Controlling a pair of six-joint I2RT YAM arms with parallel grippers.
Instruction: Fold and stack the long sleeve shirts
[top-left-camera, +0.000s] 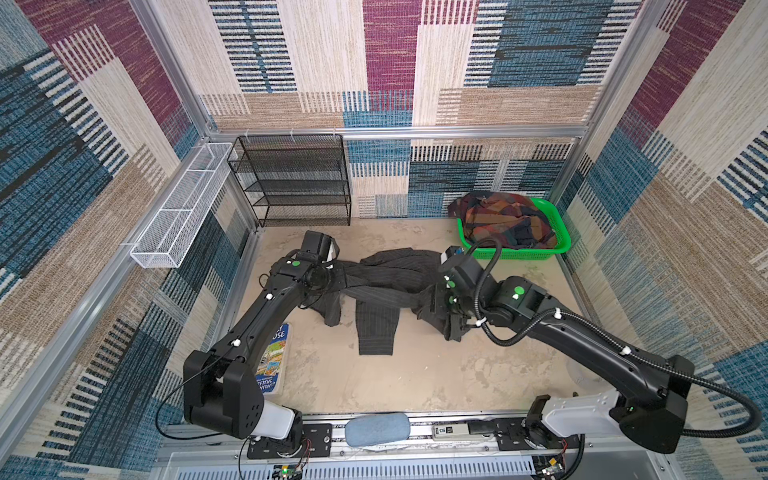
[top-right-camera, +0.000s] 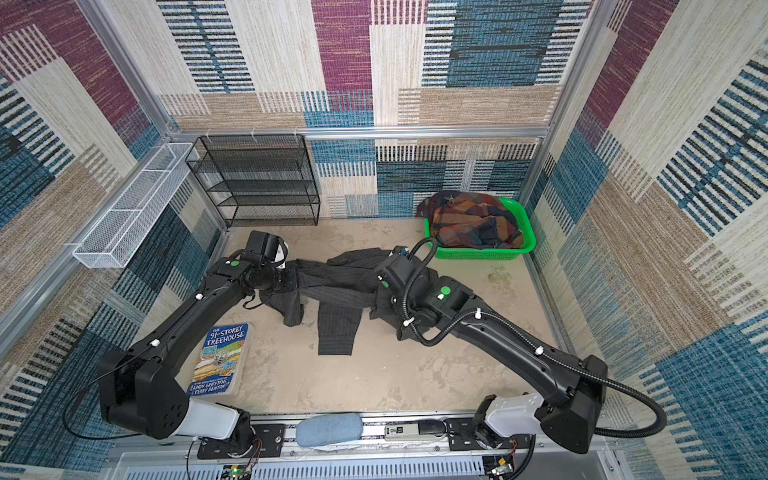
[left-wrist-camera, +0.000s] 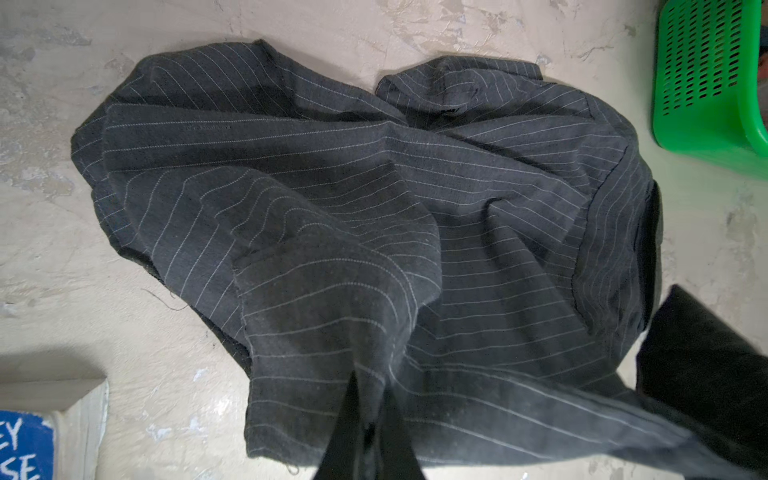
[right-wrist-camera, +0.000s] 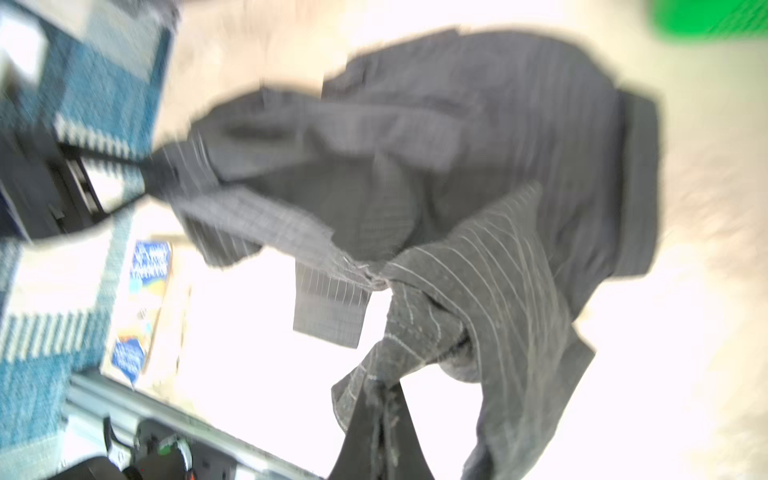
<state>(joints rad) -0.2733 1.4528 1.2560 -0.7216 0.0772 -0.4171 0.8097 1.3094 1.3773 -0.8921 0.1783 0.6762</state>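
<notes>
Beige desk (top-left-camera: 415, 374) bears the grey shirt (top-left-camera: 386, 286), crumpled mid-desk and strung between both arms. Left pincer (left-wrist-camera: 370, 399) is clamped on one bunched edge, right pincer (right-wrist-camera: 384, 399) on another. Plaid shirt (top-left-camera: 503, 222) lies heaped in the basket (top-left-camera: 515, 252) behind, and a book (top-right-camera: 220, 361) lies front-left.
</notes>
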